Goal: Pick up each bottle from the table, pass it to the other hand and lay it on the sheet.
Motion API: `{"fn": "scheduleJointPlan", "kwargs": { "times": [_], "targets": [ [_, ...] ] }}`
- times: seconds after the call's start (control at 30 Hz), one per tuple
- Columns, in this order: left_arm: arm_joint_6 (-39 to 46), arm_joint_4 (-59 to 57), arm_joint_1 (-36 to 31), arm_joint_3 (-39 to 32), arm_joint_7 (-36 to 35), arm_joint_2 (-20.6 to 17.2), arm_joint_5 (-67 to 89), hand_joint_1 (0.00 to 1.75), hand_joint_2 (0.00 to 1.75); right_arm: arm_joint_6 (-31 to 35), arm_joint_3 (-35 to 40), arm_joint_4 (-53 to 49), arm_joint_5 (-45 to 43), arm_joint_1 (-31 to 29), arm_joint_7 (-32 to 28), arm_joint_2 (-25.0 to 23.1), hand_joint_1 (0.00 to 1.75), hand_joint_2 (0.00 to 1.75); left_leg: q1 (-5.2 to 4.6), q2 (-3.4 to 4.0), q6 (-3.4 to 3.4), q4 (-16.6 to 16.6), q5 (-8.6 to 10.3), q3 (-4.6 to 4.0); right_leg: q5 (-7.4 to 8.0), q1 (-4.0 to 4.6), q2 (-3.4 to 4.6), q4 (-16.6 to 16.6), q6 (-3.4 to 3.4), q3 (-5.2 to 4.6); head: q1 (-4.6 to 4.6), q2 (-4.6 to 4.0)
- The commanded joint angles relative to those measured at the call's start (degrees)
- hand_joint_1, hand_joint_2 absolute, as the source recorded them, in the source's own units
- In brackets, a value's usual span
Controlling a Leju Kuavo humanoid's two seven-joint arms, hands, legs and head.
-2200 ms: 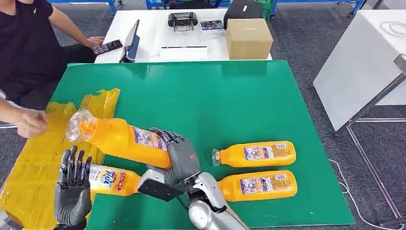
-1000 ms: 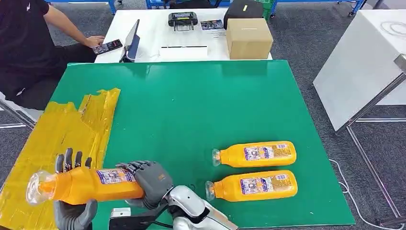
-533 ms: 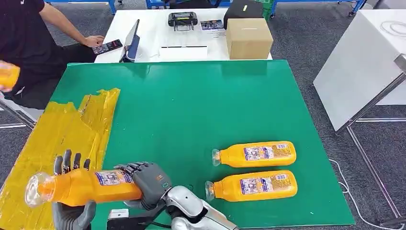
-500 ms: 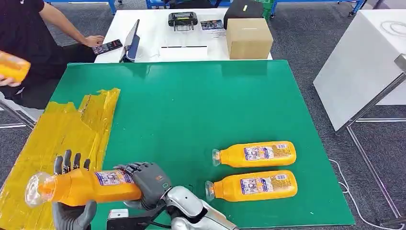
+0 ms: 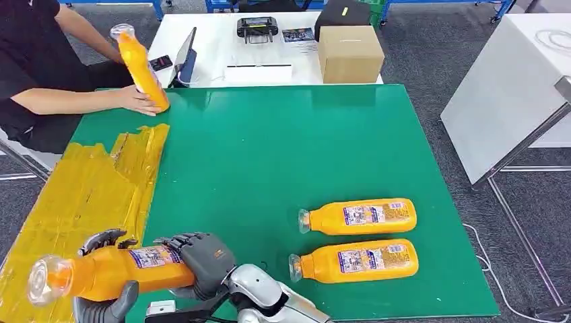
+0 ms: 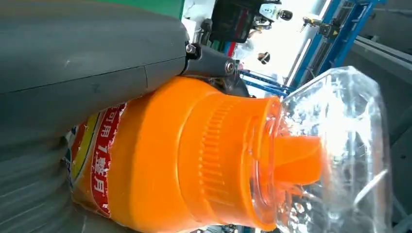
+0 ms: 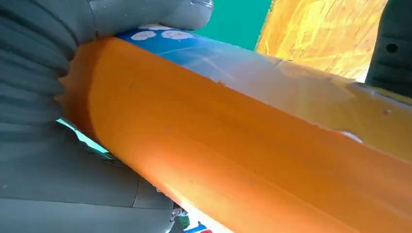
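Note:
An orange bottle with a clear cap hangs level over the near end of the yellow sheet. My right hand grips its base end. My left hand wraps the neck end, fingers curled over the top and thumb underneath. The left wrist view has the bottle's neck and cap under my left hand. The right wrist view has the orange body in my right hand. Two more orange bottles lie side by side on the green table at the near right.
A person at the far left holds another orange bottle tilted on the table's far left corner, hand at its base. Behind the green table, a white table carries a cardboard box, a tablet and small devices. Another white table stands right.
My left hand's fingers, upright behind the bottle before, have curled over it. The bottle has sunk slightly towards the left. The person has brought another bottle onto the table's far left corner.

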State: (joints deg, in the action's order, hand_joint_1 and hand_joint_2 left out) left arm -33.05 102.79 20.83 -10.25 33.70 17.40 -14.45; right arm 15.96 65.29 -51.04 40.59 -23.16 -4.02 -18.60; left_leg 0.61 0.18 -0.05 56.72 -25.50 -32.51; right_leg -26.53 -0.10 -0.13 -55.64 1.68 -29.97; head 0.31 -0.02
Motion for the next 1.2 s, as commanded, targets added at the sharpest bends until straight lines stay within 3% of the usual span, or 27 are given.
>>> {"fn": "scheduleJointPlan", "kwargs": {
  "times": [0.03, 0.43, 0.47, 0.5, 0.53, 0.57, 0.6, 0.7, 0.93, 0.97, 1.2],
  "targets": [
    [-0.59, -1.88, -2.34, 2.16, -0.76, -0.41, 1.70, 1.75, 1.75, -1.13, 4.16, 2.07, 1.32, -0.22, -0.49, -1.40, 1.75, 1.75, 0.02, -0.06, 0.02, -0.05, -0.04, 0.15, -0.05, 0.03, -0.05, 0.07, -0.02, 0.18, 0.00, 0.00],
    [-0.74, -1.81, -2.37, 1.90, -0.66, -0.43, 1.72, 1.75, 1.75, -0.07, 2.74, 2.07, 1.69, 0.10, -0.51, -1.40, 1.75, 1.75, 0.00, -0.08, 0.02, -0.05, -0.02, 0.10, -0.03, 0.00, -0.07, 0.05, -0.01, 0.12, 0.00, 0.00],
    [-0.64, -1.64, -2.35, 1.75, -0.58, -0.47, 1.87, 1.75, 1.75, 0.18, 2.14, 2.07, 1.98, 0.16, -0.54, -1.40, 1.61, 1.75, 0.04, -0.09, 0.02, -0.05, -0.05, 0.17, -0.05, 0.05, -0.07, 0.09, -0.02, 0.22, 0.00, 0.00],
    [-0.53, -1.50, -2.38, 1.59, -0.54, -0.53, 1.99, 1.75, 1.75, 0.86, 1.50, 1.96, 2.55, 0.24, -0.51, -1.40, 1.06, 1.75, 0.00, -0.09, 0.02, -0.05, -0.02, 0.10, -0.04, 0.01, -0.08, 0.05, -0.01, 0.13, 0.00, 0.00],
    [-0.25, -1.28, -2.40, 1.30, -0.46, -0.55, 2.22, 1.75, 1.75, 2.05, 0.86, 1.82, 4.07, 0.34, -0.49, -1.40, 0.00, 1.75, 0.03, -0.10, 0.02, -0.05, -0.04, 0.17, -0.05, 0.03, -0.08, 0.08, -0.02, 0.21, 0.00, 0.00],
    [0.31, -0.97, -2.44, 0.81, -0.21, -0.64, 2.74, 1.75, 1.75, 2.27, -0.34, 1.58, 4.79, 0.56, -0.48, -1.40, 0.00, 1.75, 0.01, -0.09, 0.02, -0.04, -0.02, 0.11, -0.04, 0.01, -0.07, 0.05, -0.01, 0.13, 0.00, 0.00],
    [1.33, -0.42, -2.51, -0.05, 0.61, -0.82, 4.15, 1.75, 1.75, 3.24, -2.60, 0.43, 7.03, 1.31, -0.74, -1.03, 0.00, 0.00, 0.03, -0.10, 0.02, -0.04, -0.05, 0.17, -0.06, 0.03, -0.08, 0.07, -0.02, 0.21, 0.00, 0.00],
    [3.93, 0.02, -3.04, -4.53, 2.00, -1.00, 6.50, 1.75, 1.75, 2.94, -7.93, -5.66, 8.06, 4.05, -0.27, 1.77, 0.00, 0.00, 0.05, -0.10, 0.02, -0.04, -0.06, 0.18, -0.06, 0.06, -0.08, 0.09, -0.02, 0.23, 0.00, 0.00],
    [5.91, 0.05, -3.52, -6.63, 3.14, -0.74, 8.83, 1.75, 1.75, 2.72, -9.48, -7.76, 8.11, 5.01, -0.28, 2.61, 0.00, 0.00, 0.02, -0.09, 0.01, -0.04, -0.02, 0.10, -0.04, 0.02, -0.07, 0.06, -0.01, 0.14, 0.00, 0.00],
    [16.54, -8.42, -12.36, -18.29, 6.30, -3.36, 22.41, 1.75, 1.75, -0.76, -18.45, -16.95, 6.26, 8.08, -0.91, 6.43, 0.00, 0.00, 0.06, -0.17, 0.02, -0.07, -0.03, 0.17, -0.05, 0.06, -0.15, 0.13, -0.01, 0.25, 0.02, 0.00],
    [16.96, -7.97, -12.08, -17.77, 6.29, -2.99, 22.63, 1.75, 1.75, -0.67, -18.38, -16.39, 6.20, 8.01, -1.14, 6.07, 0.00, 0.00, 0.01, -0.09, 0.05, -0.09, 0.00, 0.19, -0.01, 0.01, -0.08, 0.12, 0.02, 0.22, -0.02, 0.00]
  ]
}}
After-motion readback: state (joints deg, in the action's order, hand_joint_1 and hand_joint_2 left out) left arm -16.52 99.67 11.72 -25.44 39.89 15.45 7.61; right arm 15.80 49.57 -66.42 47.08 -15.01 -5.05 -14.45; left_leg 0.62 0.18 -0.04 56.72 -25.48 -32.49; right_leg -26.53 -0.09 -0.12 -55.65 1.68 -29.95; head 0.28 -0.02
